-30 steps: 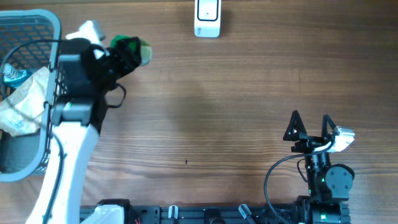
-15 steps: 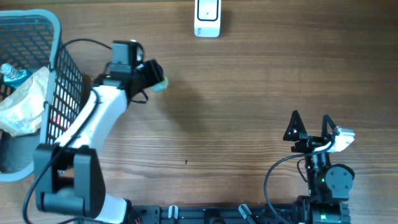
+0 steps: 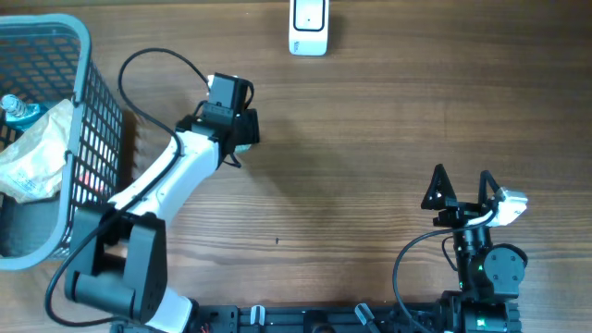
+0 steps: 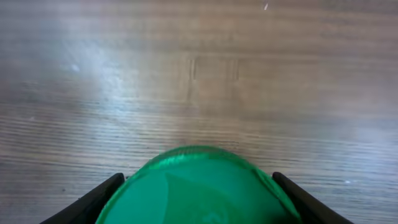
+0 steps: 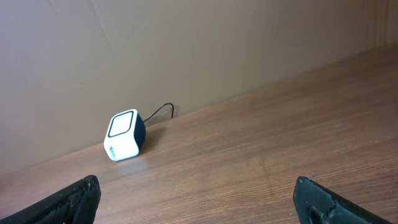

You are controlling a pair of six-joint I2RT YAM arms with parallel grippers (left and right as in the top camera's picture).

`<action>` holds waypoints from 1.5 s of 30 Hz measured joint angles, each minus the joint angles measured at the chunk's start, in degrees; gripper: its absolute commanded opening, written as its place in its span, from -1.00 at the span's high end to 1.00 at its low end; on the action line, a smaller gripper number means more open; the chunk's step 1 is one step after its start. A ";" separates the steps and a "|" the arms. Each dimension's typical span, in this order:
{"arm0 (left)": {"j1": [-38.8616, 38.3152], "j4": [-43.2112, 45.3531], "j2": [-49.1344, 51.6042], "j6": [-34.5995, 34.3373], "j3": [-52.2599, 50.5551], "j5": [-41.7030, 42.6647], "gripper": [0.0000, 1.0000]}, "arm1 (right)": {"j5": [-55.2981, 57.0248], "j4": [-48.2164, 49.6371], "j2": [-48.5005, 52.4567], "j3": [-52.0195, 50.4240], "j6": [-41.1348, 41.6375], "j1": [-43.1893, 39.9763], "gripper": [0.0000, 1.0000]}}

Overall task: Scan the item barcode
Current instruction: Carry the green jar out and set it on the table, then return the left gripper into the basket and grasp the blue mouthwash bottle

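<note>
A green round-topped item [image 4: 198, 196] fills the bottom of the left wrist view, and my left gripper [image 4: 198, 179] holds it, one black finger on each side. From overhead the left gripper [image 3: 239, 125] hovers over bare wood left of centre, and its body hides the item. The white barcode scanner [image 3: 308, 26] stands at the far edge, up and to the right of that gripper. It also shows as a small white box with a cable, the scanner [image 5: 123, 135]. My right gripper [image 3: 460, 187] rests near the front right, open and holding nothing [image 5: 199, 199].
A grey wire basket [image 3: 85, 55] stands at the far left, holding a crumpled bag [image 3: 32, 157] and a bottle [image 3: 17, 109]. The left arm [image 3: 153, 185] stretches diagonally from the front left. A brown wall rises behind the scanner.
My left arm has swung to the right, away from the basket and out over the table, carrying the green item. The right arm has not moved.
</note>
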 measured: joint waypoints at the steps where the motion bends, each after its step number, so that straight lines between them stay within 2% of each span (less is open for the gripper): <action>1: -0.15 0.22 0.70 0.00 -0.31 -0.24 -0.36 | 0.00 0.00 0.00 0.00 0.00 0.00 -1.00; 4: -0.28 0.15 2.73 -0.02 -0.87 -0.81 -0.36 | 0.00 0.00 0.00 0.00 0.00 0.00 -1.00; 5: -0.26 0.42 2.95 -0.04 -0.96 -0.98 -0.43 | 0.00 0.00 0.00 0.00 -0.02 0.00 -1.00; 7: -0.26 0.81 2.95 -0.02 -0.96 -1.05 -0.69 | 0.00 0.00 0.00 0.00 0.00 0.00 -1.00; 8: -0.28 1.09 2.97 0.02 -0.96 -1.01 -1.00 | 0.00 0.00 0.00 0.00 -0.02 0.02 -1.00; 15: -0.28 1.40 2.75 -0.44 -0.92 0.09 -1.00 | -0.02 0.00 0.00 0.00 -0.02 0.00 -1.00; 20: -0.26 -8.07 -1.29 -0.44 1.79 0.31 -1.00 | 0.00 0.00 0.00 0.00 -0.02 0.00 -1.00; 24: -0.17 -17.35 -9.35 -0.44 11.54 0.52 -1.00 | -0.02 0.00 0.00 0.00 -0.02 0.00 -1.00; 27: 0.98 -22.49 -15.96 -0.44 23.63 0.52 -1.00 | 0.00 0.00 0.00 0.00 0.00 0.02 -1.00; 31: 9.07 -31.04 -21.86 0.24 38.88 -0.22 -1.00 | 0.00 0.00 0.00 0.00 -0.02 0.00 -1.00; 33: 18.10 -35.45 -23.30 1.60 43.82 -0.39 -1.00 | 0.00 0.00 0.00 0.00 -0.02 0.00 -1.00; 35: 26.34 -38.51 -23.58 3.63 44.98 0.17 -1.00 | 0.00 0.00 0.00 0.00 -0.02 0.00 -1.00; 36: 33.03 -40.85 -22.29 4.17 45.03 1.29 -1.00 | 0.00 0.00 0.00 0.00 0.00 0.00 -1.00; 39: 44.44 -41.88 -17.40 4.17 44.85 6.73 -1.00 | 0.00 0.00 0.00 0.00 0.00 0.00 -1.00; 42: 53.64 -41.94 -11.43 3.69 44.28 10.80 -1.00 | 0.00 0.00 0.00 0.00 0.00 0.00 -1.00; 45: 57.20 -41.94 -7.85 3.41 43.93 12.70 -1.00 | 0.00 0.00 0.00 0.00 -0.02 0.00 -1.00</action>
